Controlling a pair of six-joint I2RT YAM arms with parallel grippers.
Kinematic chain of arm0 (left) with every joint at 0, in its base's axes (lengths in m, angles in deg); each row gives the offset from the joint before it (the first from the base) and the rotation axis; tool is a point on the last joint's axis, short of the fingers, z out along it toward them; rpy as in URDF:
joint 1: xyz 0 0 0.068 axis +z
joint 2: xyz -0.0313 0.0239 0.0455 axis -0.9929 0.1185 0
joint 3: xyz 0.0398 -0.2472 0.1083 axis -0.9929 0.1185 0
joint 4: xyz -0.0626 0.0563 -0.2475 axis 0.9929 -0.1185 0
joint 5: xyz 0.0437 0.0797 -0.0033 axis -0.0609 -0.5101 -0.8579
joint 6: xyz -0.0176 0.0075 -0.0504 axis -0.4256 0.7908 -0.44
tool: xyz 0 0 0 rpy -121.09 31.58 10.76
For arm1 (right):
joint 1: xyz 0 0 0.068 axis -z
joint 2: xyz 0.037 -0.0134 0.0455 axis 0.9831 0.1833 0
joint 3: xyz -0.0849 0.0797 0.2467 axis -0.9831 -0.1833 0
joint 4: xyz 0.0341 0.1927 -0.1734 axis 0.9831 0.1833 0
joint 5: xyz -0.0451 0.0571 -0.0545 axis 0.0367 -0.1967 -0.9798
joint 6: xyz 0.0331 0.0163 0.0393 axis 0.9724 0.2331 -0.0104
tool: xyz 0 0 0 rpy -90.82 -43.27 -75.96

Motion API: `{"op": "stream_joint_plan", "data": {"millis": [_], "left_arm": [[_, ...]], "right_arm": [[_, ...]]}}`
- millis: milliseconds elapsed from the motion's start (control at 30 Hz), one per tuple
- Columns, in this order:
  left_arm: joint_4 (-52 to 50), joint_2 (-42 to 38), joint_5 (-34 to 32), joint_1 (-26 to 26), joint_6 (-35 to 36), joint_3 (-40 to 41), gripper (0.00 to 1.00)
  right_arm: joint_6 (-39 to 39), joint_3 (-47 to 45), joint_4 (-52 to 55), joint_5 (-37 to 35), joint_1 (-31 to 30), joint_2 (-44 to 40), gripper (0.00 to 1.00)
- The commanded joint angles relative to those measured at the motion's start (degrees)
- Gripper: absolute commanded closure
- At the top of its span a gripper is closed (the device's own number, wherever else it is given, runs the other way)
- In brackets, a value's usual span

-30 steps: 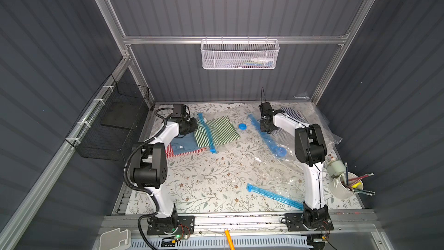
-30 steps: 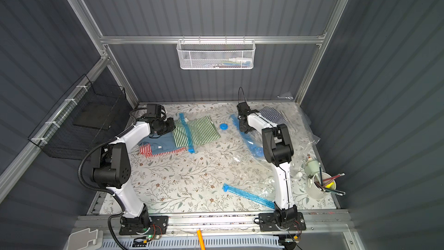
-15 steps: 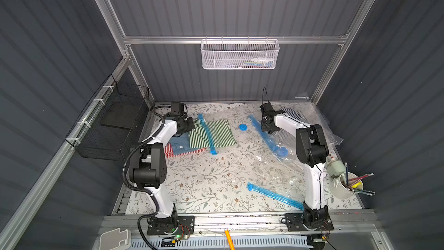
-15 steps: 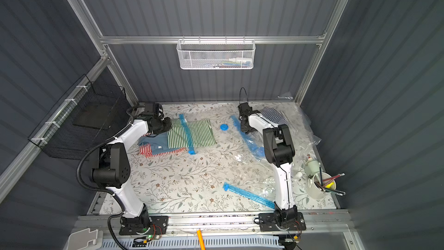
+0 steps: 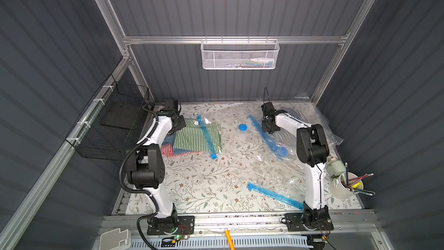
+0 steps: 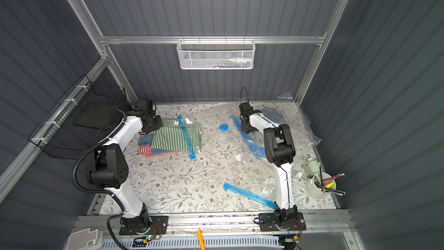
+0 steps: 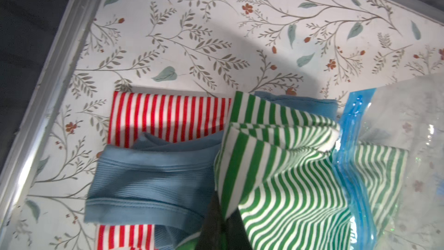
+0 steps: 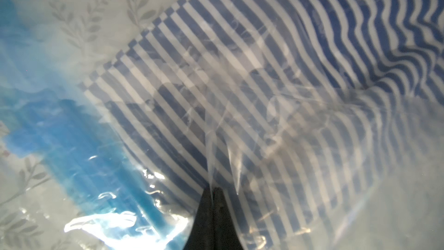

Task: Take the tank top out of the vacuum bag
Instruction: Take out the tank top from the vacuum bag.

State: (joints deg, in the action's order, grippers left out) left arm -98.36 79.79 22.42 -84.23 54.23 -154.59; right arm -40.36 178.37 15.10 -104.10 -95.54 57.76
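Green-striped tank top (image 7: pixel 276 176) half out of the vacuum bag (image 7: pixel 349 169) mouth, far-left part of the surface (image 5: pixel 216 183), overlapping a blue top (image 7: pixel 149 181) and a red-striped top (image 7: pixel 168 114). Left gripper (image 7: pixel 222 215) jaws pinched on its fabric. Right gripper (image 8: pixel 213 194) jaws closed on clear film of a second bag (image 8: pixel 312 164) over a blue-striped garment (image 8: pixel 312 20).

Dark grey ribbed walls (image 5: pixel 240 8), alu frame (image 5: pixel 168 40).
Floral tabletop (image 5: pixel 204 183); white mesh basket (image 5: pixel 239 56) on back rail, blk wire basket (image 5: pixel 113 126) left.
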Motion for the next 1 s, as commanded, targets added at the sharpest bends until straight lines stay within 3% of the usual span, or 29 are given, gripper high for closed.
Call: {"op": "stream_joint_plan", "data": {"millis": [0,267,967], "left_arm": [[-2.46,0.18,-4.69,1.03,0.40,-4.12,1.00],[-4.57,2.19,-10.63,2.12,0.89,-7.10,1.00],[-6.12,2.29,-26.46,4.55,1.12,-5.85,1.00]], "right_arm": [[-0.14,0.09,3.35,0.16,0.72,0.92,1.00],[-0.40,0.22,3.37,0.77,0.85,1.14,1.00],[-1.12,-0.52,2.59,3.11,1.22,0.44,1.00]]}}
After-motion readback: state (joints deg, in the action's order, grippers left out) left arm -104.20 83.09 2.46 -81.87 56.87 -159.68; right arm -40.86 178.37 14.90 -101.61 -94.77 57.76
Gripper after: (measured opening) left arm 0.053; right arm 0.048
